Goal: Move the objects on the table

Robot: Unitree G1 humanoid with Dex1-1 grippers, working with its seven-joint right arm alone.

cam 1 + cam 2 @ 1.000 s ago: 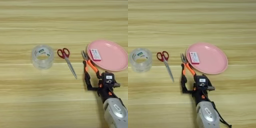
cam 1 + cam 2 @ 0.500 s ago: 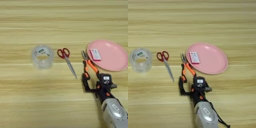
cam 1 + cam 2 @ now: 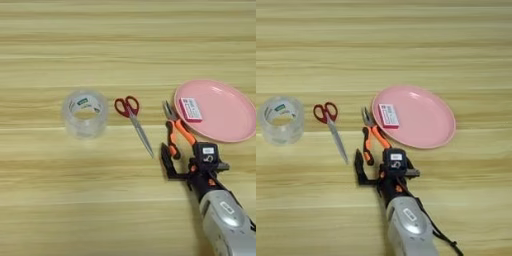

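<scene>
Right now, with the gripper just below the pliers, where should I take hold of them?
Grip the pliers across the orange-and-black handles, coming from above on the near end. The handles splay toward the gripper, while the metal nose points away, close beside the pink plate rim, which likely leaves little room for fingers there.

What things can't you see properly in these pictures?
- The hand: both views show it over the pliers handles, but its own body hides whether the fingers grip them.
- The writing on the small pink-and-white piece in the pink plate: too small in both views.
- The label on the tape roll: too small to read.
- The arm: cut off by the bottom edge.
</scene>
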